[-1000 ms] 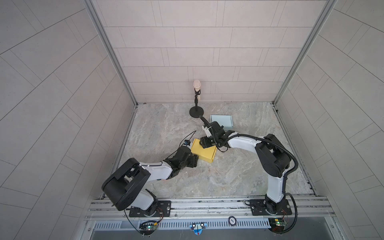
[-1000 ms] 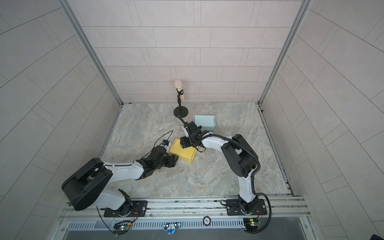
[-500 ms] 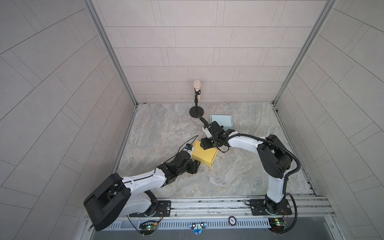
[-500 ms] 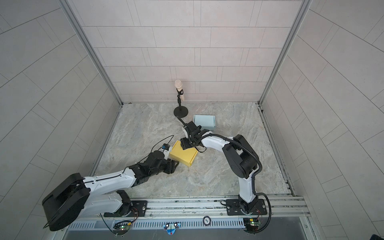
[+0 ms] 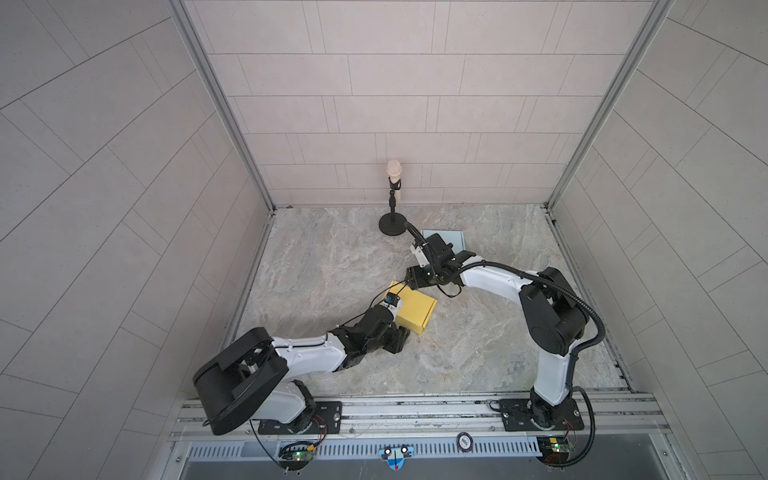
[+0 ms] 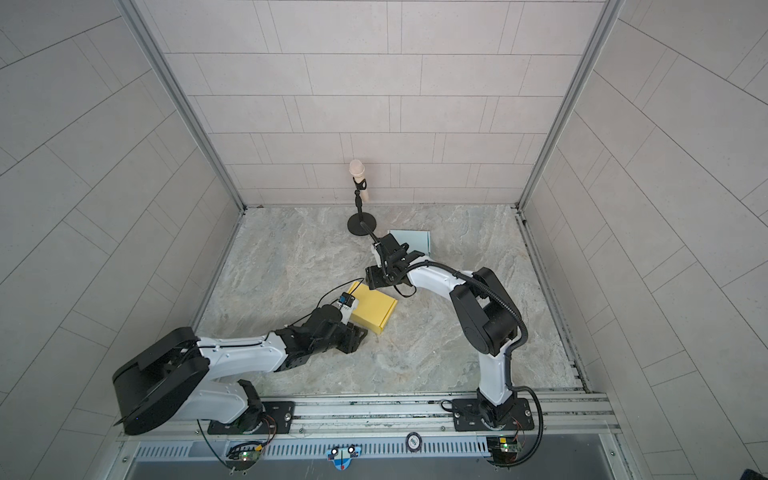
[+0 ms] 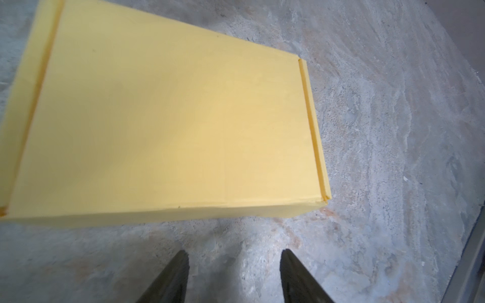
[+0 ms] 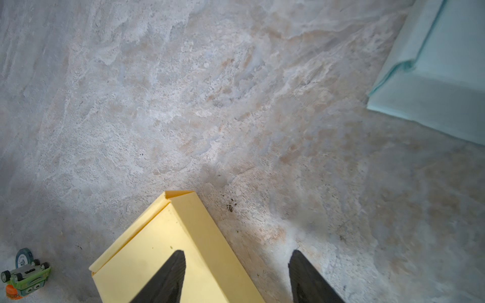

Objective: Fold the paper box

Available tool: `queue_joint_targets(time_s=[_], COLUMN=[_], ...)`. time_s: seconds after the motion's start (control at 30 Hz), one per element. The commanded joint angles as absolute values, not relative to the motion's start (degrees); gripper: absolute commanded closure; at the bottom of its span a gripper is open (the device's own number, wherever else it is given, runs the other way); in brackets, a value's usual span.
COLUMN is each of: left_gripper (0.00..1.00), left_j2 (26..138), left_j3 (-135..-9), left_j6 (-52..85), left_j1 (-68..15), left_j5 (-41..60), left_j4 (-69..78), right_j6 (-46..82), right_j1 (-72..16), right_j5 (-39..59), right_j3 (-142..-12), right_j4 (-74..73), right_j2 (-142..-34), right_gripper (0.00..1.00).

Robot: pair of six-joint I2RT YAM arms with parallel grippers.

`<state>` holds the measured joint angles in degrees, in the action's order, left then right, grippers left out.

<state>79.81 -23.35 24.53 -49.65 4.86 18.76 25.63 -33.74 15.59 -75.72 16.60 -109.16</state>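
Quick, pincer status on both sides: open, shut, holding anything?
Left pincer: open, empty, just short of the yellow box.
Right pincer: open, gripping nothing, poised over the box's edge.

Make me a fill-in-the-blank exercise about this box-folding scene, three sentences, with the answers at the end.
1. The paper box in front of the left end effector is ______ in colour.
2. The left end effector stops short of the paper box, grips nothing and is ______.
3. The pale blue box lies beside the black stand that holds a ______.

Missing words: yellow; open; microphone.
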Motion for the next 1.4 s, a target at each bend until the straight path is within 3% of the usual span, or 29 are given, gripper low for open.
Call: queue_joint_targets(time_s=[0.0, 0.73, 1.37], left_gripper=[0.42, 0.65, 0.66], left_j2=[83.1, 91.2, 91.3], left_j3=[-25.0, -25.1, -24.9], left_j6=[22.5, 21.9, 22.1], left_j1=[-50.0, -50.3, -50.4], left_j5=[6.0, -0.2, -1.1], left_j4=[23.7, 29.8, 31.1], right_j6=[27.0, 35.3, 39.6], right_j1=[-33.6, -34.1, -39.0], right_j5=[17.6, 25.8, 27.5], right_j3=[-74.8, -57.6, -53.1], right_j4=[15.0, 3.4, -2.3], right_j2=[-109.9, -103.2, -104.4], right_gripper=[0.35, 0.34, 0.34])
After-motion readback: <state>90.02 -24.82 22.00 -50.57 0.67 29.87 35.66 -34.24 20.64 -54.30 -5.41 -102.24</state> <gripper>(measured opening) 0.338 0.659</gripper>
